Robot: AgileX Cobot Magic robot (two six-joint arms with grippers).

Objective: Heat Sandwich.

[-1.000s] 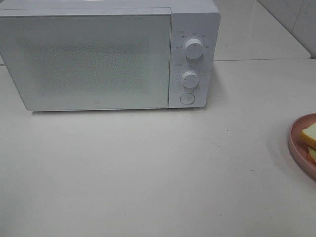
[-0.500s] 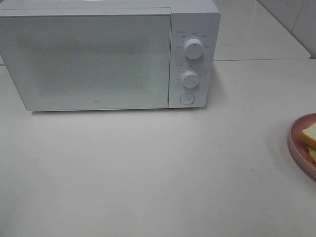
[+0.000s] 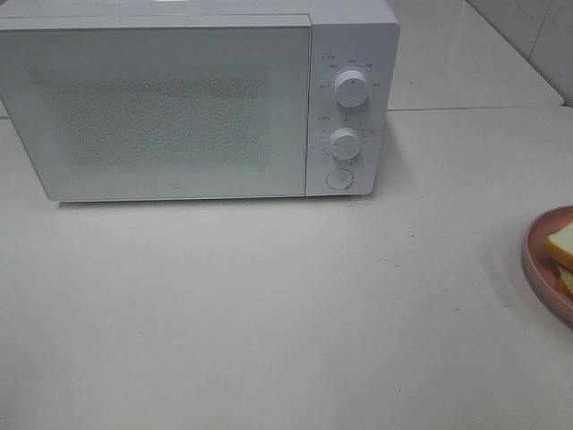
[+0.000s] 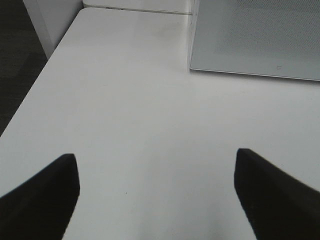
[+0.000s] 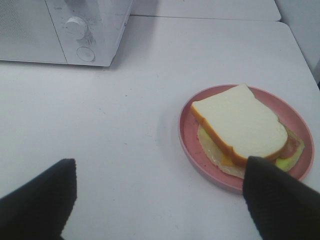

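So, start of the job as I read it: microwave [image 3: 197, 98] shut, nothing loaded. It sits at the back of the counter [image 3: 269, 313], toward the left, door face forward, with the two dials [image 3: 351, 88] and the round button [image 3: 339, 179] stacked on its right side.

The sandwich [image 5: 239, 125] lies on a pink plate [image 5: 190, 142] at the counter's right edge, well apart from the microwave. Top slice sits skewed over the filling, so I judge it loose and soft; better to carry the plate than pinch the bread.

Left fingers [image 4: 157, 192]: spread wide, empty, hovering over bare counter near the left edge, the microwave's front left corner ahead. Well placed for the door, I think.

Right fingers [image 5: 160, 200]: also spread, holding nothing, poised over the counter just short of the plate, one tip overlapping its rim in the wrist view. Touching or not, I cannot tell.

Room: the whole front of the counter between plate and microwave is open, enough for the door to swing. The plate rides close to the right edge, so I'd approach it with care.
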